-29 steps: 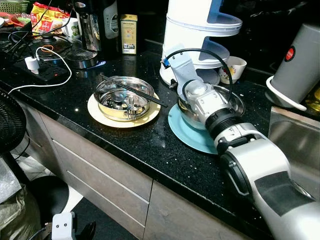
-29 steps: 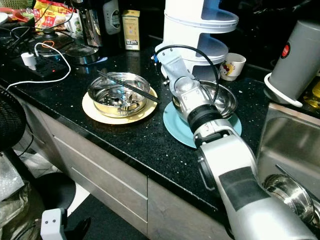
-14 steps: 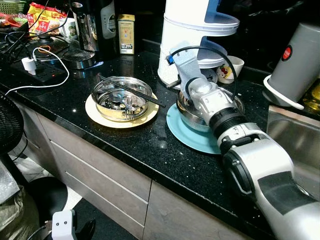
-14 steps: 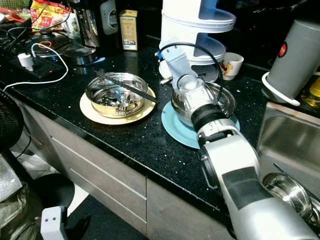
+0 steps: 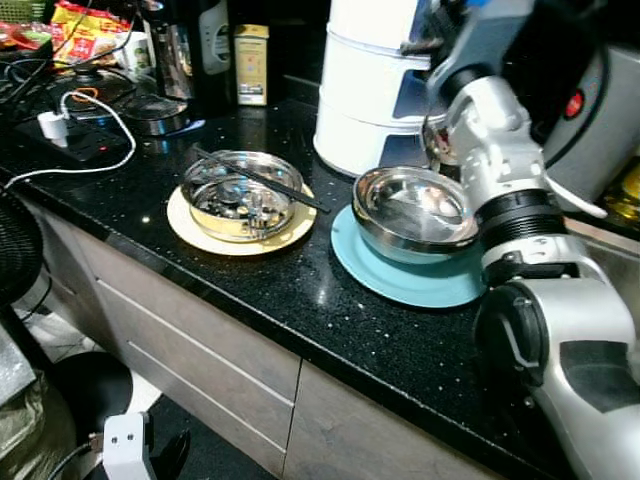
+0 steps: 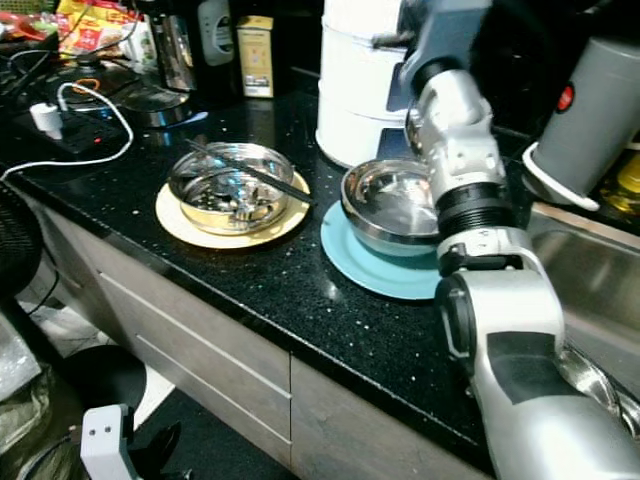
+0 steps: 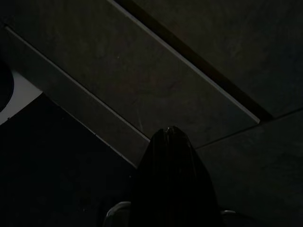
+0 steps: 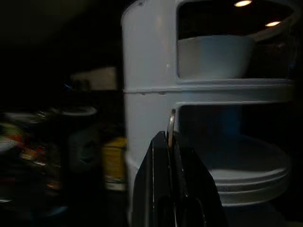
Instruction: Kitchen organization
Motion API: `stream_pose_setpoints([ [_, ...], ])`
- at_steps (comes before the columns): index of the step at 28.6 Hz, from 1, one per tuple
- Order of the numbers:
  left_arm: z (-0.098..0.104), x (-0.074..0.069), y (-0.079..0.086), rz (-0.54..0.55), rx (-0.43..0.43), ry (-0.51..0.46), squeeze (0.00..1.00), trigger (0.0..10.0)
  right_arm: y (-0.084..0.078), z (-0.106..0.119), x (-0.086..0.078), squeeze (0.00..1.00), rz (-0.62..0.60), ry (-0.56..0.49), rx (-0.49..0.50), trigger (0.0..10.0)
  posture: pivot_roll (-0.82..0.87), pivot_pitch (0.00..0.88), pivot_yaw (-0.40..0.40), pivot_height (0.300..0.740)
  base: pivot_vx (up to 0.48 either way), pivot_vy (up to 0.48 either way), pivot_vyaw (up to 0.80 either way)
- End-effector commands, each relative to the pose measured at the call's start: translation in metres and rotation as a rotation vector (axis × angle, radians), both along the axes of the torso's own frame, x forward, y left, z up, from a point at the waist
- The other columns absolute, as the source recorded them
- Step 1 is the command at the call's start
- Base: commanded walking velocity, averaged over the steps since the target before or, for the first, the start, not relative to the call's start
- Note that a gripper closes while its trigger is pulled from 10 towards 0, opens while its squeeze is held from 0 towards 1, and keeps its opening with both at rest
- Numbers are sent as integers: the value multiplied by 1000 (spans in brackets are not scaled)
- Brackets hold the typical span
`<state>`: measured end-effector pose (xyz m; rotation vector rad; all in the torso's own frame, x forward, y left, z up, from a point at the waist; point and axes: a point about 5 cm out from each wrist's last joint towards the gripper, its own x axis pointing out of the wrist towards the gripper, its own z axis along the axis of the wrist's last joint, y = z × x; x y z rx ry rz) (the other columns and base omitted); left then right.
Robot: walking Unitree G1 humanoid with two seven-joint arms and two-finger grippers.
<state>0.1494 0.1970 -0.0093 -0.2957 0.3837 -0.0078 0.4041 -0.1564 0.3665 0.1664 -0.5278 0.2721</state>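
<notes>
A steel bowl (image 5: 415, 205) sits on a teal plate (image 5: 400, 285) in front of the white tiered rack (image 5: 365, 100). To its left a second steel bowl (image 5: 243, 195) holds cutlery, with black chopsticks (image 5: 265, 180) across it, on a yellow plate (image 5: 200, 225). My right arm (image 5: 500, 170) rises above the teal plate. In the right wrist view my right gripper (image 8: 168, 137) is shut on a thin silver utensil (image 8: 171, 120), level with the rack's shelves (image 8: 147, 71). My left gripper (image 7: 169, 130) hangs shut by the cabinet fronts.
The rack holds a white bowl (image 8: 215, 56) above and has an empty shelf below. A grey canister (image 5: 610, 110) and a sink (image 6: 590, 280) lie to the right. A yellow tin (image 5: 250, 65), a kettle (image 5: 180, 60) and a power strip (image 5: 75, 140) stand at the back left.
My right arm has lifted out of the steel bowl on the teal plate and risen beside the white rack, so the bowl's inside now shows. The bowls and plates have not moved.
</notes>
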Motion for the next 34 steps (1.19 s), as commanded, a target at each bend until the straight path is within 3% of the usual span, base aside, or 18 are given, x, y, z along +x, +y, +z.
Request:
stream_pose_setpoints([
  [1,-3,-3,1,-13,5,16,0,10000,-1,5,-4,0,78,-24,66,10000,107,0,-68,740,0,0,-800],
  [6,-2,-4,-7,-109,-39,-2,0,10000,-8,10,-8,0,135,-43,165,10000,102,0,-62,740,0,0,-800],
  [11,-4,-10,-18,-222,-81,22,0,10000,-16,15,-10,0,117,-64,192,10000,102,0,-61,740,0,0,-800],
  [20,-7,-7,-16,-210,-65,28,0,10000,-24,17,-10,0,52,-59,175,10000,102,0,-60,740,0,0,-800],
  [23,-10,-8,-15,-222,-73,45,0,10000,-31,12,-6,0,-85,-7,70,10000,102,0,-60,740,0,0,-800],
  [26,-11,-9,-16,-243,-78,57,0,10000,-32,8,-4,0,-140,20,11,10000,102,0,-60,740,0,0,-800],
  [27,-15,-12,-18,-289,-81,80,0,10000,-31,-1,0,0,-215,64,-95,10000,95,0,-57,740,0,0,-800],
  [34,-17,-18,-24,-340,-76,85,0,10000,-18,-16,3,0,-198,107,-202,10000,89,0,-55,740,0,0,-343],
])
